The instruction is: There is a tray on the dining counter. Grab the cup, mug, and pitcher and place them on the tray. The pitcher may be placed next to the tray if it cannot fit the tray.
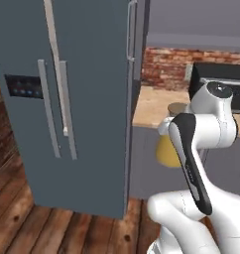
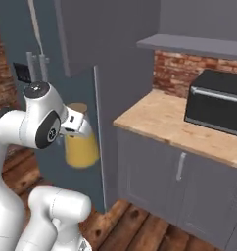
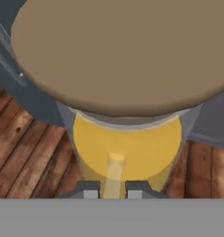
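Behind the arm stood a tall grey fridge point(image 1: 67, 99), with a brick-backed worktop point(image 2: 174, 122) carrying a black microwave point(image 2: 218, 100) off to one side and plank floor point(image 1: 52, 228) below; no tray or dining counter was in sight, so the carry looked far from done.

The pitcher point(image 2: 81, 144) hung in the air, clear of every surface, just beside the arm's upper links; the gripper point(image 3: 113, 187) had its fingers point(image 3: 88, 189) set narrow on the handle, holding it from the side.

Risks, as I judged them: the grip sat on the narrow handle with the heavy juice-filled body below, so a fast swing or a sharp stop of the base could make it pivot or slip; a drop onto the floor would end the task; the lid might also lift off.

Room: the fridge face and its corner edge stood near the pitcher in both base views, and the worktop's edge point(image 1: 142, 124) lay just beyond; open space lay over the floor, so turning away from the fridge before driving seemed safest.
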